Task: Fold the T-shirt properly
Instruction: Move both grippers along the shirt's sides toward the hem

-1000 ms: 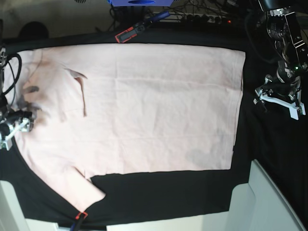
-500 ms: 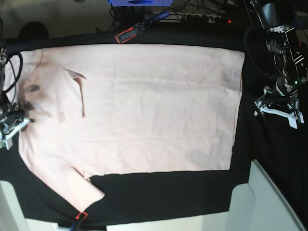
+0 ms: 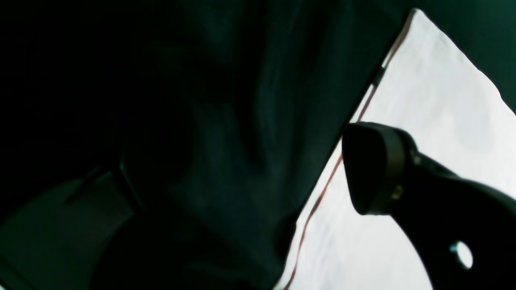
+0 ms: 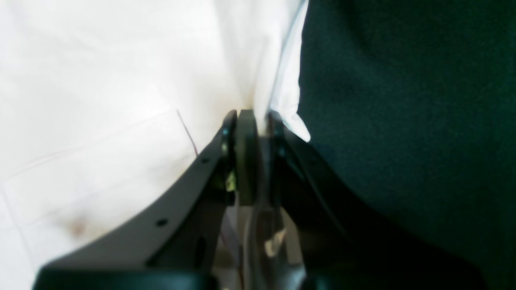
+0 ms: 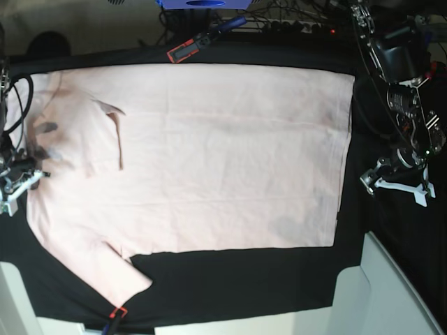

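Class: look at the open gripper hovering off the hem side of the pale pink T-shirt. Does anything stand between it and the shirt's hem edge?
Nothing visible does. The left gripper hangs open over the black table cloth, beside the hem of the large pale pink cotton T-shirt; only bare cloth separates them.

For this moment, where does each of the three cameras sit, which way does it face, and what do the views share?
Base: overhead, looking down at the spread T-shirt on the black cloth; both arms show, left gripper open over the cloth, right gripper at the shirt's edge.
Left wrist: on the left arm, looking past one finger at the shirt's hem corner.
Right wrist: on the right arm, looking along the right gripper, shut on the shirt's edge.
Shared: T-shirt and cloth appear in all three.
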You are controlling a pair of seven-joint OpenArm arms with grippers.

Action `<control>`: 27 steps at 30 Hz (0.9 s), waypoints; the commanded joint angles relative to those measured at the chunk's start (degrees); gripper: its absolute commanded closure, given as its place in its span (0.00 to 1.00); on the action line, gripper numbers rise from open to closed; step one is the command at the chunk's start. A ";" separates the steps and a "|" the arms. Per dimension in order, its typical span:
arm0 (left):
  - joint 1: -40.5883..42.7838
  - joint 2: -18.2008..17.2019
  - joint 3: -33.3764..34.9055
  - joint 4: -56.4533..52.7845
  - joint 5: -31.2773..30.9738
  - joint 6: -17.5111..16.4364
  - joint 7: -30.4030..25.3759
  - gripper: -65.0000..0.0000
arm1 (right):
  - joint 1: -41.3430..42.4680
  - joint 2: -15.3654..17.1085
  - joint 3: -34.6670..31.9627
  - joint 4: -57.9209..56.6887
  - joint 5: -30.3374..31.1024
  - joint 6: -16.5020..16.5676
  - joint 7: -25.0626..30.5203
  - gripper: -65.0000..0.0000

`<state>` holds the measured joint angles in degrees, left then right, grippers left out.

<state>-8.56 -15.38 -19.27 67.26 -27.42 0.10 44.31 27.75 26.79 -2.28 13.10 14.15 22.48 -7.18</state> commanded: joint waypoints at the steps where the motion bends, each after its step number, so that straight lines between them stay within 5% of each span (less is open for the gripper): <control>1: -2.12 -0.76 -0.12 -1.29 1.97 0.12 -0.75 0.01 | 0.34 0.69 -0.13 -0.05 -1.10 -0.19 -2.53 0.99; 6: -7.93 -0.23 -0.03 -9.11 12.61 0.12 -0.84 0.04 | 0.34 0.77 -0.22 -0.05 -1.10 -0.19 -2.53 0.99; 14: -9.68 0.04 -0.65 -12.80 13.57 -1.29 -0.84 0.02 | 0.34 0.77 -0.22 0.04 -1.10 -0.19 -2.53 0.99; 17: -9.95 0.30 -0.73 -12.89 9.97 -4.98 -0.49 0.03 | 0.34 0.77 -0.22 0.04 -1.10 -0.19 -2.53 0.99; 27: -8.01 -1.63 -0.21 -12.10 -6.47 -5.59 1.97 0.03 | 0.34 0.86 -0.22 0.04 -1.10 -0.19 -2.53 0.99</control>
<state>-15.07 -16.51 -19.70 53.82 -32.91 -4.93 47.09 27.75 26.81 -2.28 13.13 14.17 22.46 -7.29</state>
